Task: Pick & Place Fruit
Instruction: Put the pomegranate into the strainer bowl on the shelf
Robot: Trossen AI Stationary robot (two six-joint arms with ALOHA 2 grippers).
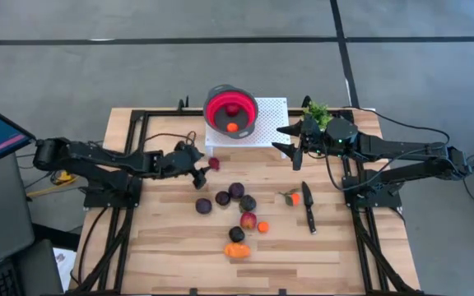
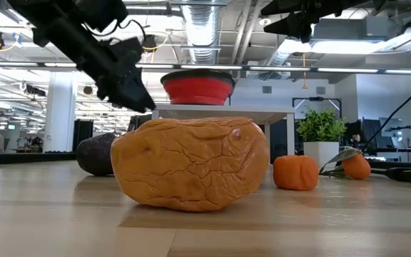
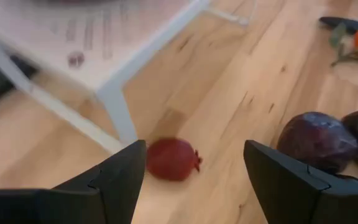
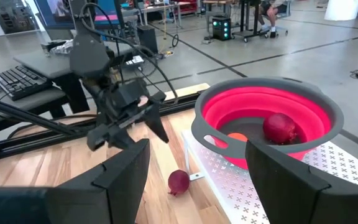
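High view: left claw (image 1: 205,172) hangs open and empty just beside a red fruit (image 1: 215,164) on the bench (image 1: 163,238). Left wrist view: fruit (image 3: 171,159) lies between the fingers (image 3: 122,180), untouched. Right wrist view: right claw (image 4: 194,168) gapes empty near the bowl (image 4: 309,102).

My left arm reaches in from the left edge of the high view toward centre frame, its left gripper (image 1: 200,171) just left of middle, fingers (image 3: 114,180) spread apart. My right arm comes in from the right edge, bent back, with the right gripper (image 1: 295,146) above centre-right, fingers (image 4: 123,171) also parted.
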